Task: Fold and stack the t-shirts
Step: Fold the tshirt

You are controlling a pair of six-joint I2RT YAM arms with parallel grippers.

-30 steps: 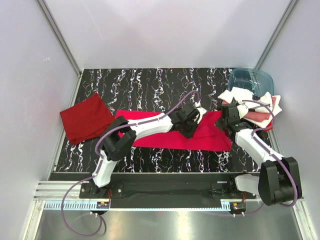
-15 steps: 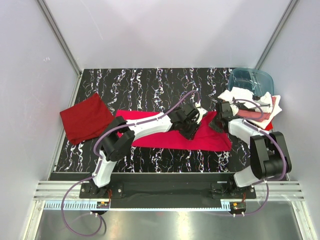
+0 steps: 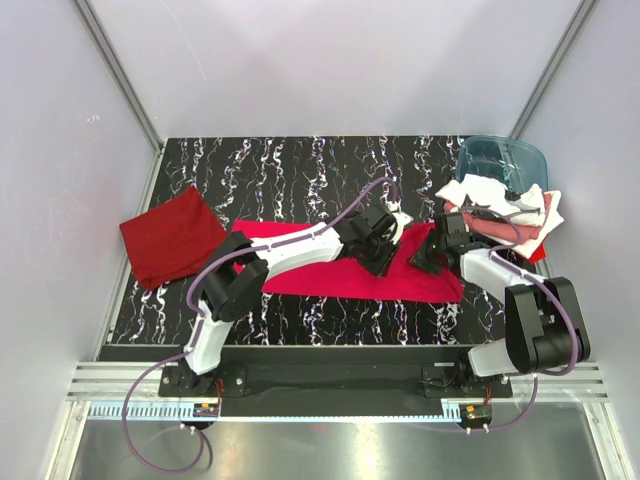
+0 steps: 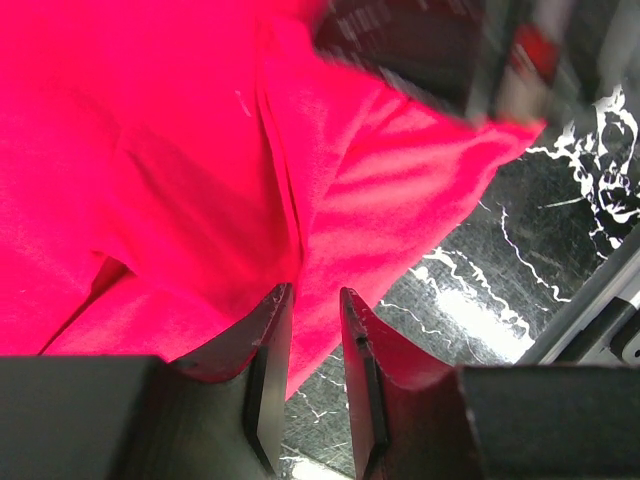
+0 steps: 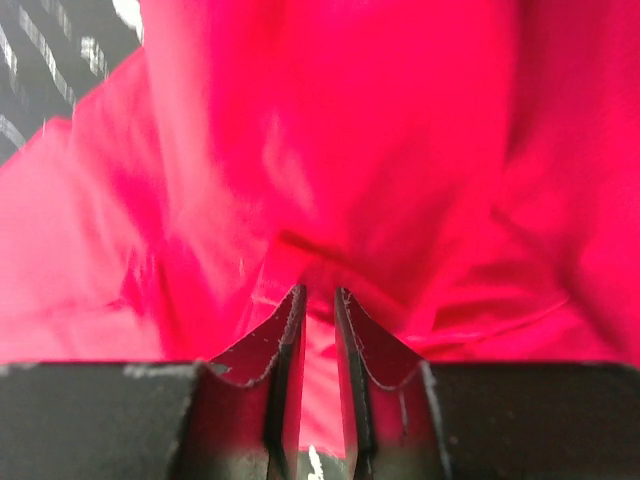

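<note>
Left pincer: the left pincer (image 4: 312,295) is down at the cloth near the middle of the table. Its two fingers stand a little apart with a slim gap between them. It looks let go, with nothing nipped that I can make out.
Right pincer: the right pincer (image 5: 317,290) also has its fingers parted by a narrow slit, the tips at a small ridge of cloth. It looks loosened rather than clamped.
The pair: they are close together over the same cloth. The right one shows as a dark blur just ahead of the left one's fingers in the left wrist view.
Crimson t-shirt: the crimson t-shirt (image 3: 330,272) lies directly under both pincers. It is a long band running from the right pincer's spot away past the left pincer to its left. The cloth is creased and doubled over beneath the fingertips.
Darker red t-shirt: the darker red t-shirt (image 3: 172,238) lies flat and folded, well off to the left of the left pincer. It is apart from the crimson one, by the table's left edge.
Other t-shirts: a rumpled heap of t-shirts (image 3: 500,205), white, pink and red, sits just beyond the right pincer and to its right.
Tub: the blue-teal tub (image 3: 500,158) stands behind that heap, farther from the right pincer. I cannot tell whether the heap lies partly inside it.
Table: the black marbled table (image 3: 300,170) shows bare just beside the left pincer's fingers, past the shirt's edge.
</note>
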